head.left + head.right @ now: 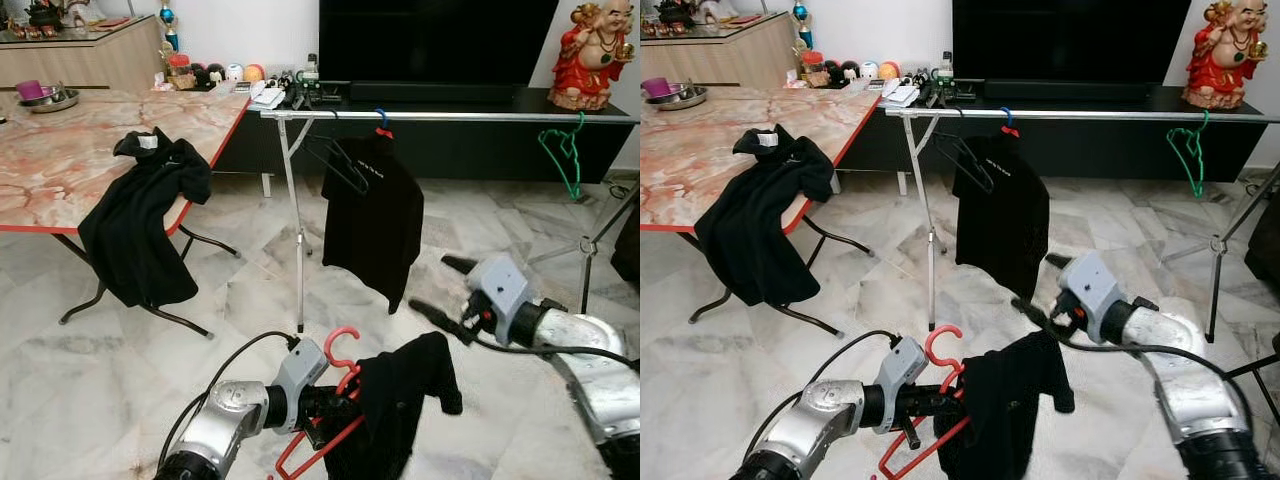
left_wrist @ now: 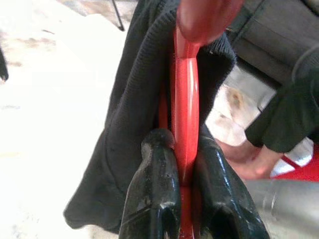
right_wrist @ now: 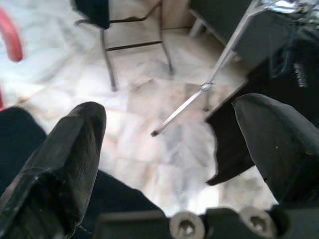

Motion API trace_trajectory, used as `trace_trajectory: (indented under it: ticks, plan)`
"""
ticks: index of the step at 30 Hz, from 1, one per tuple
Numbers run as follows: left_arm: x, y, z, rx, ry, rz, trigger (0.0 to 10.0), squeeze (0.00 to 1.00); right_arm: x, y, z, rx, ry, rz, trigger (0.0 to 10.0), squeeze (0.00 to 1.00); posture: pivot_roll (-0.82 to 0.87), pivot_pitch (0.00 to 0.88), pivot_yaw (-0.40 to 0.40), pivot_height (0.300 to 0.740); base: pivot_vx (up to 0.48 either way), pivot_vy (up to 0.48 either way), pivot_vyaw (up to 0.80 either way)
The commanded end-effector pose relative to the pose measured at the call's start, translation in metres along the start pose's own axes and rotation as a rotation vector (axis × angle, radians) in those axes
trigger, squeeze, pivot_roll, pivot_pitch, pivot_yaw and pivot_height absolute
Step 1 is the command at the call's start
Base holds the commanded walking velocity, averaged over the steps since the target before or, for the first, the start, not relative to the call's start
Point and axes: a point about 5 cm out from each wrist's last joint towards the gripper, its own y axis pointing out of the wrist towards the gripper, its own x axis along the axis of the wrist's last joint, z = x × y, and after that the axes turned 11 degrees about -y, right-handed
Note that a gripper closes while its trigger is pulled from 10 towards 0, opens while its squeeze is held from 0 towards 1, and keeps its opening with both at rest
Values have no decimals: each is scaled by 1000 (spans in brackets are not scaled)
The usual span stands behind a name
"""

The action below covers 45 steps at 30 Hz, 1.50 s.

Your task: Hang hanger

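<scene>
The left gripper (image 2: 185, 174) is clamped on the red hanger (image 1: 340, 385), held low before the rail (image 1: 440, 116). Its black shirt (image 1: 395, 400) looks soft and light. Right gripper (image 1: 442, 290) stands apart, empty. Best hold: the stiff neck.

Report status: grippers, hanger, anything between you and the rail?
Left gripper shut on red hanger, black shirt draped on it. Right gripper open, empty, beside the shirt. Rail ahead; hung black shirt and green hanger already on it.
</scene>
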Motion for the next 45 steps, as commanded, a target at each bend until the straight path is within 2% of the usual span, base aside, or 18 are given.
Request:
trace_trajectory:
  ticks: [1, 2, 3, 4, 5, 6, 8, 15, 16, 17, 18, 20, 26, 33, 37, 45]
  plan:
    - [5, 1, -4, -28, 27, -5, 10000, 0, 5, 1, 0, 54, -25, -19, 10000, 325, -2, 12, -12, 740, 0, 0, 0]
    - [5, 1, -5, -38, 36, 3, 10000, 0, 6, -5, 5, 174, -32, -29, 10000, 1000, -2, 13, -12, 740, 0, 0, 0]
    - [6, 0, -5, -50, 49, 13, 10000, 0, 5, -10, 9, 287, -34, -27, 10000, 1000, -6, 12, -12, 740, 0, 0, 0]
    - [6, 0, -5, -50, 49, 13, 10000, 0, 5, -10, 9, 287, -34, -27, 10000, 1000, -6, 12, -12, 740, 0, 0, 0]
    - [9, 0, -6, -65, 74, 34, 10000, 0, 0, -16, 12, 425, -48, 4, 10000, 1000, -9, 15, -13, 740, 0, 0, 0]
    - [9, 0, -6, -65, 74, 34, 10000, 0, 0, -16, 12, 425, -48, 4, 10000, 1000, -9, 15, -13, 740, 0, 0, 0]
    - [11, 1, -6, -71, 121, 69, 10000, 0, -9, -16, 12, 501, -69, 66, 10000, 1000, -6, 22, -15, 740, 0, 0, 0]
    - [15, 0, -11, -121, 170, 98, 10000, 0, -11, -11, 16, 568, -80, 76, 10000, 1000, -3, 20, -18, 740, 0, 0, 0]
    - [17, 0, -13, -147, 187, 108, 10000, 0, -11, -9, 18, 589, -85, 74, 10000, 620, 0, 17, -18, 740, 0, 0, 0]
    - [17, 0, -13, -147, 187, 108, 10000, 0, -11, -9, 18, 589, -85, 74, 10000, 620, 0, 17, -18, 740, 0, 0, 0]
    - [20, -1, -16, -174, 207, 115, 10000, 0, -10, -6, 20, 612, -84, 63, 10000, 0, 5, 17, -19, 740, 0, 0, 0]
    - [28, -1, -21, -233, 270, 147, 10000, 0, -10, 4, 22, 653, -90, 53, 10000, 0, 6, 17, -25, 740, 0, 0, 0]
    - [34, -1, -26, -289, 340, 192, 10000, 0, -13, 11, 24, 697, -115, 62, 10000, 0, 8, 16, -26, 740, 0, 0, 0]
    - [36, 0, -28, -299, 355, 206, 10000, 0, -15, 13, 27, 740, -104, 60, 10000, 0, 14, 9, -32, 740, 0, 0, 0]
    - [38, 2, -32, -316, 362, 208, 10000, 0, -15, 16, 33, 776, -52, 7, 10000, 0, 18, 6, -34, 740, 0, 0, 0]
    - [44, 7, -35, -316, 373, 204, 10000, 0, -16, 25, 42, 789, -40, -17, 10000, 0, 21, 0, -30, 740, 0, 0, 0]
